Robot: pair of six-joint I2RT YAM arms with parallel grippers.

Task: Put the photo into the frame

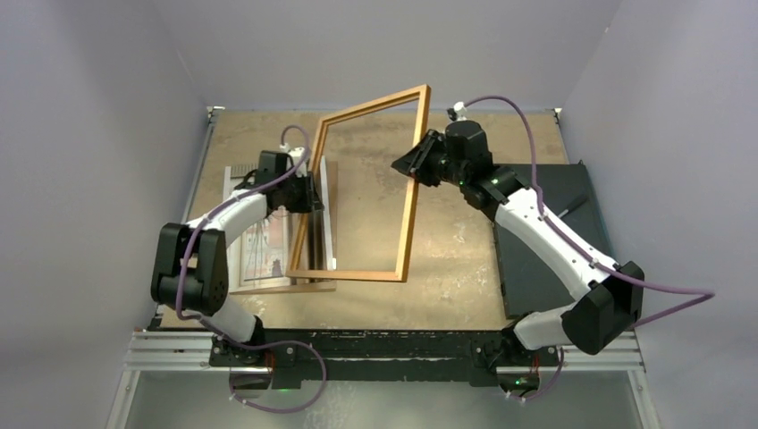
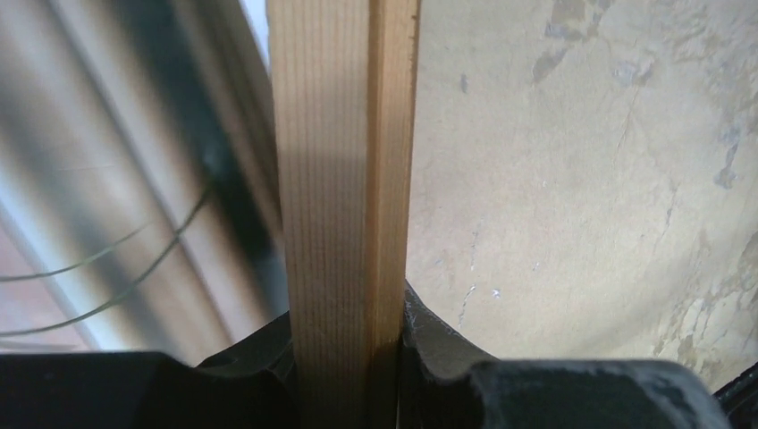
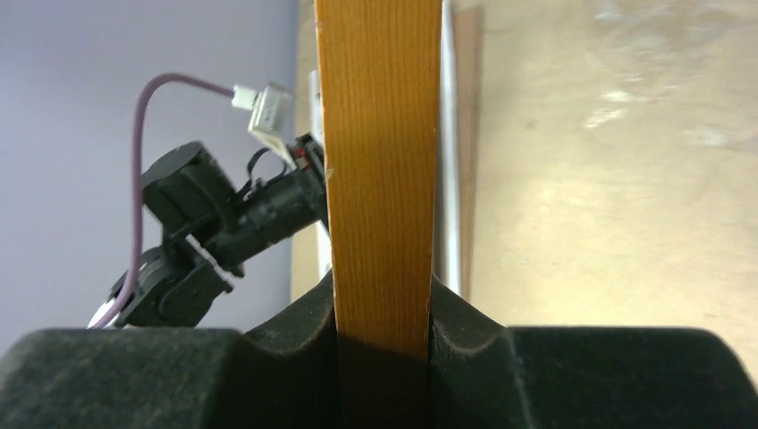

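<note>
The orange-brown wooden frame [image 1: 409, 214] is held up off the table, tilted, with its right side raised. My left gripper [image 1: 308, 192] is shut on its left rail [image 2: 344, 197]. My right gripper [image 1: 413, 165] is shut on its right rail [image 3: 383, 170]. The photo [image 1: 261, 241], a print with beige and dark vertical bands, lies flat on the table at the left, under the left arm and partly behind the frame's left rail. It shows blurred in the left wrist view [image 2: 107, 179].
A black rectangular slab [image 1: 550, 232] lies on the table at the right, under the right arm. A brown backing board edge [image 1: 277, 288] shows under the photo at the near left. The left arm [image 3: 214, 223] shows in the right wrist view.
</note>
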